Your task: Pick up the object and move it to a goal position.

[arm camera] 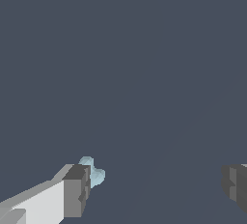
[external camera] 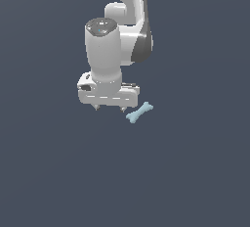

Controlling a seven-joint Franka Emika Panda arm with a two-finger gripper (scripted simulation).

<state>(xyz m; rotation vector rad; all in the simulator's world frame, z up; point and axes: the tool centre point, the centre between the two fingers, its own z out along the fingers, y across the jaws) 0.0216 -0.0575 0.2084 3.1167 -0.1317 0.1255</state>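
Gripper (external camera: 109, 107) hangs straight down on the arm (external camera: 128, 30), jaws spread wide, holding nothing. The exterior view shows two short fingertips poking out under the hand, well apart. In the wrist view one finger (arm camera: 76, 190) and the other finger (arm camera: 236, 183) sit at opposite sides of the frame with bare floor (arm camera: 144, 73) between them.

The bone (external camera: 139, 112) lies flat on the floor, not between the fingers. In the exterior view it sits just beside the gripper, off toward the exterior view's right and slightly lower in frame, lying diagonally. In the wrist view only one knobby end of the bone (arm camera: 93, 171) shows; the rest is hidden behind the near finger. It reads as outside the gap.

My read: wide opening is pre-grasp, and the gripper is not yet centred on the bone. It likely needs a sideways shift plus a wrist turn so the fingers close across the thin middle, not the flared ends. Gripper height above the floor cannot be told from these views.

No goal marker visible in either view. No edges or corners of the floor in frame to place things against.

No brands, labels or readable writing anywhere.
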